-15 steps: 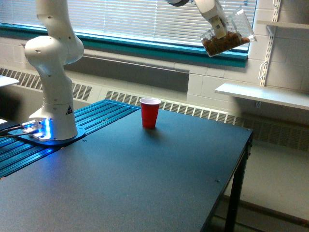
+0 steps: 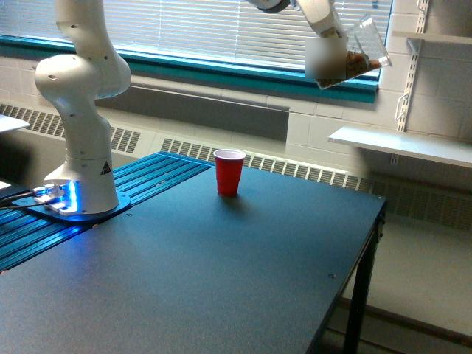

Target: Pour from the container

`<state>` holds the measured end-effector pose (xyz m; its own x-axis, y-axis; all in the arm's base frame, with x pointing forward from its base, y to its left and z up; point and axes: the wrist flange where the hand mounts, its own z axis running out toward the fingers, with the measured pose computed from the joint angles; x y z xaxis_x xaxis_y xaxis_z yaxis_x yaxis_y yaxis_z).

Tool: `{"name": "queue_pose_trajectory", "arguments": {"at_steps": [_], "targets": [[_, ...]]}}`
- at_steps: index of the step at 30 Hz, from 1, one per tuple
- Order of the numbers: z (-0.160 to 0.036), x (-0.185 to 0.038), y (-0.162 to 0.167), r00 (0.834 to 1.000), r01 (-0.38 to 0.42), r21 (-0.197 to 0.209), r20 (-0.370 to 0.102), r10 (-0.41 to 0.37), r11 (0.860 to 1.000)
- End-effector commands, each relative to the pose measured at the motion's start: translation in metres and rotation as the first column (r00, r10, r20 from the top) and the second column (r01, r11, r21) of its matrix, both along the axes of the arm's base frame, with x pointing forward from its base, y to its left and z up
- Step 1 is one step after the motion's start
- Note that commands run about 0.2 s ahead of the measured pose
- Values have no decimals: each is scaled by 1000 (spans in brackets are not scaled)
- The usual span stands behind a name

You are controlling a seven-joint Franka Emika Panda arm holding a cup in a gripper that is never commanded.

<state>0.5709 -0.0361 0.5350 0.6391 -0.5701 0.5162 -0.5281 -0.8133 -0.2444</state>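
The container (image 2: 363, 46) is a clear plastic cup held high at the exterior view's upper right, in front of the window. It is tilted on its side, and brown contents (image 2: 361, 63) lie along its lower wall. My gripper (image 2: 330, 46) is shut on it, and that part of the picture is blurred. A red cup (image 2: 229, 172) stands upright on the dark table (image 2: 221, 280), well below the container and to its left in this view. Nothing is seen falling from the container.
The arm's white base (image 2: 80, 147) stands at the table's left on blue slats (image 2: 147, 177). A white wall shelf (image 2: 405, 145) sits at the right, below the container. The table's right edge (image 2: 372, 221) drops to the floor.
The container's gripped end is now covered by a blurred patch. The brown contents show less clearly. The container stays in about the same high spot, and the red cup has not moved.
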Motion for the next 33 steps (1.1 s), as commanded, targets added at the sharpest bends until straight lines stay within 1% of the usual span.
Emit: {"name": "queue_pose_trajectory", "arguments": {"at_steps": [1,3,6,10,13,16,18,20,25,28,33], "targets": [[8,-10,-2,999,-42,-37,30,43,998],[7,-13,-2,998,-61,-37,31,63,997],[4,-18,-2,995,-91,-54,36,93,994],[0,-26,-1,991,-126,-65,38,128,990],[-2,-33,-2,987,-153,-84,36,157,985],[-5,-40,0,983,-176,-87,37,180,981],[-7,-45,1,979,-196,-98,36,200,976],[-10,-50,4,975,-214,-100,36,218,972],[-15,-62,10,962,-267,-118,34,272,957],[-19,-70,15,952,-298,-135,32,305,945],[-23,-83,25,931,-356,-145,34,364,923]]}}
